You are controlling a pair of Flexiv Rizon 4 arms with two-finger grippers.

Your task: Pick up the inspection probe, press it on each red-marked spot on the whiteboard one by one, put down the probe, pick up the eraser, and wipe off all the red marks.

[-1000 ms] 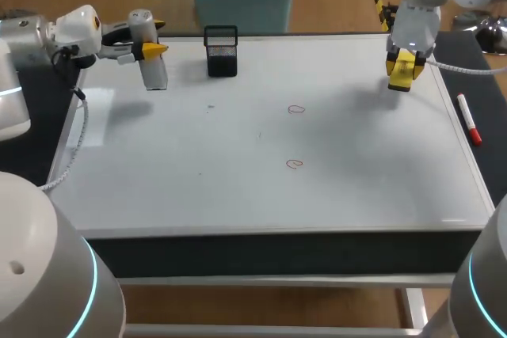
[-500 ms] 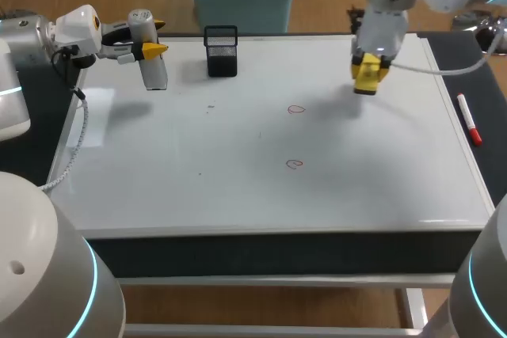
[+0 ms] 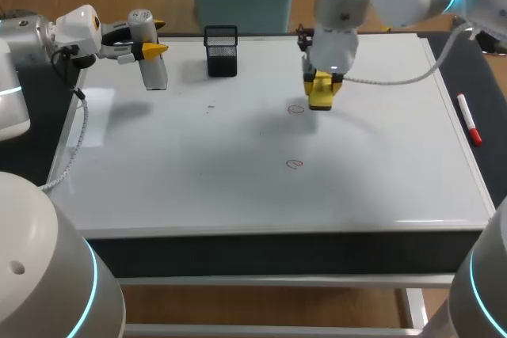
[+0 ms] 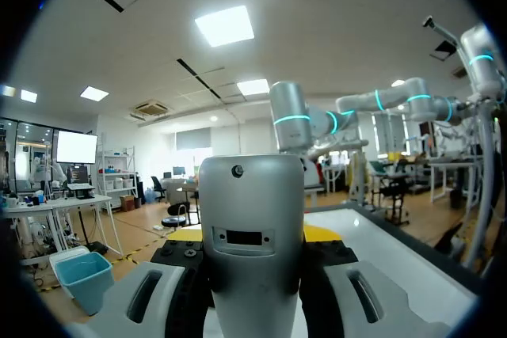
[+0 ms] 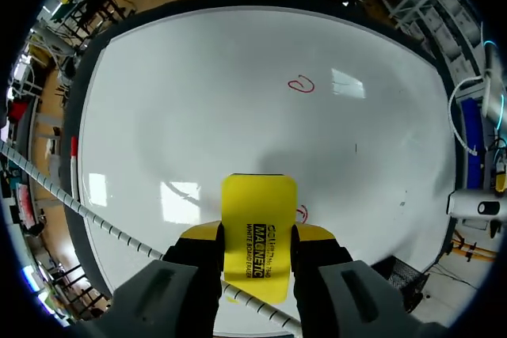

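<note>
Two arms in view, only one of them lately moved. Far left: no shift over the past second. Left gripper [image 3: 150,37] still clamped on the inspection probe [image 3: 152,69], with a finger on either side of its grey barrel. Upright above the rear left corner of the whiteboard [image 3: 198,187], and not yet put down. Same hold in the left wrist view, with the probe [image 4: 250,227] filling the gap between the fingers.

Further right: right gripper [image 3: 321,85], closed on the yellow eraser [image 3: 319,102], carried across from the board's rear right to just beside the farther red mark [image 3: 296,109]. In the right wrist view, that mark [image 5: 302,213] peeking out at the edge of the eraser [image 5: 258,195]. Pad still above the surface, not touching it. Nearer red mark [image 3: 295,164] untouched, well apart from the eraser. Judged from this: wiping about to begin, both marks left to clear.

As for containers: a light blue bin behind the table, and a black mesh holder [image 3: 221,51] at the rear of the board, between probe and eraser. Nothing to be made out inside.
</note>
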